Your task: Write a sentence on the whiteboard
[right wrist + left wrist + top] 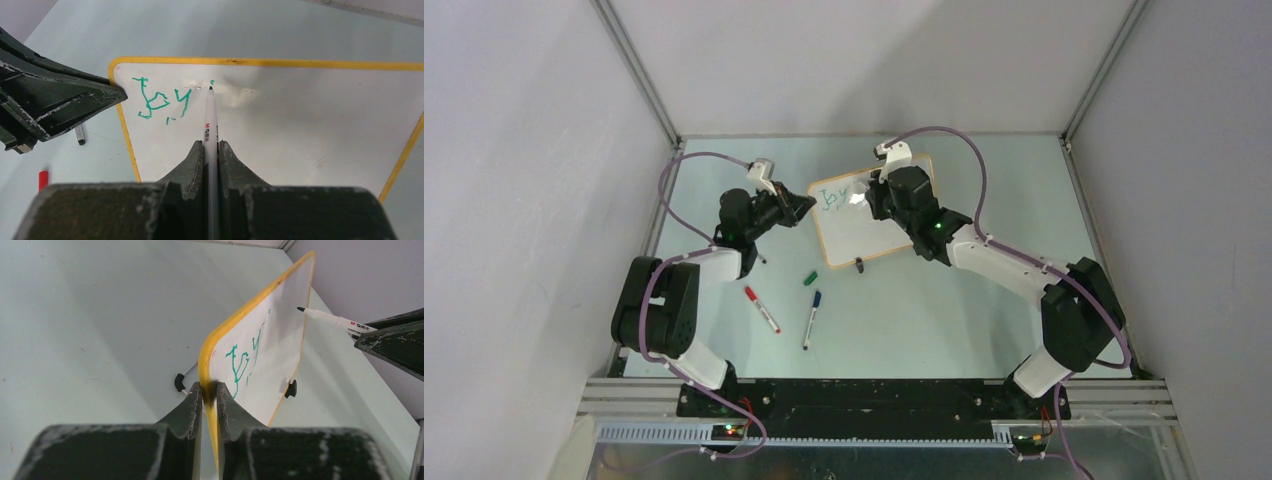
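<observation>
Your right claw (211, 150) pinches a slim white marker (209, 117), long axis pointing away, black tip near the glossy whiteboard (310, 120) at far mid-table, just right of the green sentence (160, 102) reading "Joy"; your left claw (209, 389) clamps the board's rounded yellow-framed left edge.

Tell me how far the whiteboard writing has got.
Done: the sentence reads only "Joy", in green. In hand: left gripper clamps the whiteboard edge; right gripper holds the marker, tip just past the y. Left: the remaining words; the board is mostly blank.
</observation>
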You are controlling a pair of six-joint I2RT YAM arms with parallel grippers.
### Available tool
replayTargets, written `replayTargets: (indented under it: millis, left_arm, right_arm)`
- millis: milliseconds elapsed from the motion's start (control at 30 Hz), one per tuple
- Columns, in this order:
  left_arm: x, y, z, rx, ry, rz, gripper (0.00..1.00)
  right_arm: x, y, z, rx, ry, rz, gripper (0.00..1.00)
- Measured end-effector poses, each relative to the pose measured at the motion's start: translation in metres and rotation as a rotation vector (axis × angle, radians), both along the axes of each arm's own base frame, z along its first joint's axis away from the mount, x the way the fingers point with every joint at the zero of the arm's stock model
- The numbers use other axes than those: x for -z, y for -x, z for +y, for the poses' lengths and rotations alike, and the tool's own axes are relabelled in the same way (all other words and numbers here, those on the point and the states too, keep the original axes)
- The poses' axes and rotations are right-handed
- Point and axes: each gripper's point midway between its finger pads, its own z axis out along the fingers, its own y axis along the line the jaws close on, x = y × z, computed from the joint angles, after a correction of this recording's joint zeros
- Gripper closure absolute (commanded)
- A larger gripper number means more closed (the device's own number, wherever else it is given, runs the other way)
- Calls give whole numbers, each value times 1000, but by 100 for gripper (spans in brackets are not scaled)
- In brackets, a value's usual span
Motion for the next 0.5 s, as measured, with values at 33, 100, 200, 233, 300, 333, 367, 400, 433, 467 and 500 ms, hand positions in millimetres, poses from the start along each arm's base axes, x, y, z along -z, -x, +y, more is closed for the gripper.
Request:
replayTargets:
  millis: [33, 100, 200, 233, 300, 333, 367, 400, 433, 467, 500]
  left_arm:
    - [0, 0, 0, 0, 0, 0, 96]
    - [0, 0, 0, 0, 0, 0, 96]
    - [0, 0, 0, 0, 0, 0, 96]
    - [0, 0, 0, 0, 0, 0, 96]
    - [0, 0, 0, 0, 0, 0, 96]
    - [0, 0, 0, 0, 0, 0, 96]
    - [0, 0, 0, 0, 0, 0, 96]
    - [0, 0, 0, 0, 0, 0, 96]
    - [0, 0, 0, 0, 0, 0, 96]
    - [0, 0, 0, 0, 0, 0, 96]
    - [0, 0, 0, 0, 0, 0, 96]
  right_arm:
    - [1, 0, 0, 0, 1, 1, 100]
    - [2, 0, 0, 0, 3, 3, 100]
    - [3, 0, 0, 0, 5, 6, 100]
    - [4, -1, 1, 0, 5, 6, 100]
    - [6, -1, 1, 0, 8, 10, 100]
    - [8, -1, 1, 0, 10, 12, 100]
    - [9, -1, 1, 0, 12, 15, 100]
    - [11, -2, 2, -1, 14, 18, 100]
    - [12, -2, 2, -1, 14, 20, 100]
    - [12, -2, 2, -1, 14, 21, 100]
    - [13, -2, 2, -2, 15, 22, 100]
